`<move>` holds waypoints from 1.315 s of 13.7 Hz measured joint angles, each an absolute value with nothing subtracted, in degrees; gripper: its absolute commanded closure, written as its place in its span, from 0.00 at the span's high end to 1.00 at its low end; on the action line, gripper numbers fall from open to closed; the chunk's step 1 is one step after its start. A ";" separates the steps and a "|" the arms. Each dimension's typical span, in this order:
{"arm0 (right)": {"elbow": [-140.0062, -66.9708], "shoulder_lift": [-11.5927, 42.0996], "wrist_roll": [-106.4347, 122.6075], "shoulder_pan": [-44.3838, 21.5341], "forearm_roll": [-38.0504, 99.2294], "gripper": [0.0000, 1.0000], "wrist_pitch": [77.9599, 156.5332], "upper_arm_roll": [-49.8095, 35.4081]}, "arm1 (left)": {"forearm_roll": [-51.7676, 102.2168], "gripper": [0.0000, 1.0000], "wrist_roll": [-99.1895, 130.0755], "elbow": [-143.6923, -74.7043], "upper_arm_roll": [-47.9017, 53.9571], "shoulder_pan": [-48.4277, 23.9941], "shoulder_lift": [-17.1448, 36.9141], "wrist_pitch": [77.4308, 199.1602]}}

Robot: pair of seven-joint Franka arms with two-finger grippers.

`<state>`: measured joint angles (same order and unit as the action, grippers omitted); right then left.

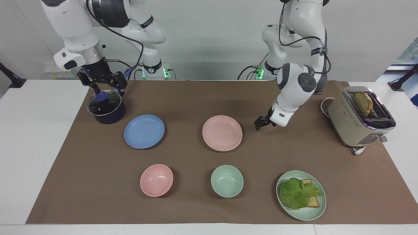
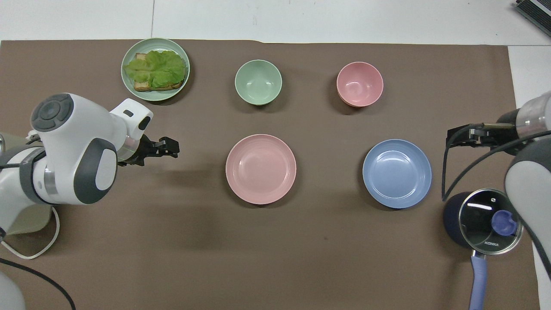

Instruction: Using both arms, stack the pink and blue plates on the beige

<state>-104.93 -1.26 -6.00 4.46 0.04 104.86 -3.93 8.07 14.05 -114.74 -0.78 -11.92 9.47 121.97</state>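
Observation:
The pink plate [image 1: 222, 132] [image 2: 261, 168] lies flat on the beige plate [image 1: 222, 150], of which only a thin cream rim shows under its edge. The blue plate [image 1: 144, 131] [image 2: 397, 173] sits alone on the brown mat, toward the right arm's end. My left gripper [image 1: 259, 125] [image 2: 170, 146] is open and holds nothing. It hangs low over bare mat, a short way from the pink plate toward the left arm's end. My right gripper [image 1: 107, 88] is open high over the mat beside the lidded pot, apart from the blue plate.
A dark pot with a glass lid [image 1: 106, 106] stands beside the blue plate, nearer to the robots. A pink bowl [image 1: 156, 180], a green bowl [image 1: 227, 180] and a green plate of lettuce and bread [image 1: 301, 195] lie farther out. A toaster [image 1: 361, 116] stands at the left arm's end.

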 measured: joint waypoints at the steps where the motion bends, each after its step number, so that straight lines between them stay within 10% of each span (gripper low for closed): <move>1: -108.21 -1.13 -4.48 5.03 0.26 1.00 108.32 -3.93 | 6.60 1.00 12.60 -113.73 -0.79 -11.06 9.43 121.12; 6: -122.74 1.15 4.54 10.35 4.32 0.95 124.37 -3.84 | 4.13 1.00 0.48 -106.62 -1.04 -5.01 8.15 113.16; 18: -126.10 10.21 16.72 13.64 14.66 0.66 130.72 -3.74 | 0.34 1.00 -3.46 -92.38 -1.01 -2.08 4.77 100.43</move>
<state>-126.10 10.21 16.72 13.64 14.66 130.72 -3.74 0.34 -3.46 -92.38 -1.01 -2.08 4.77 100.43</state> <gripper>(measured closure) 0.229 0.000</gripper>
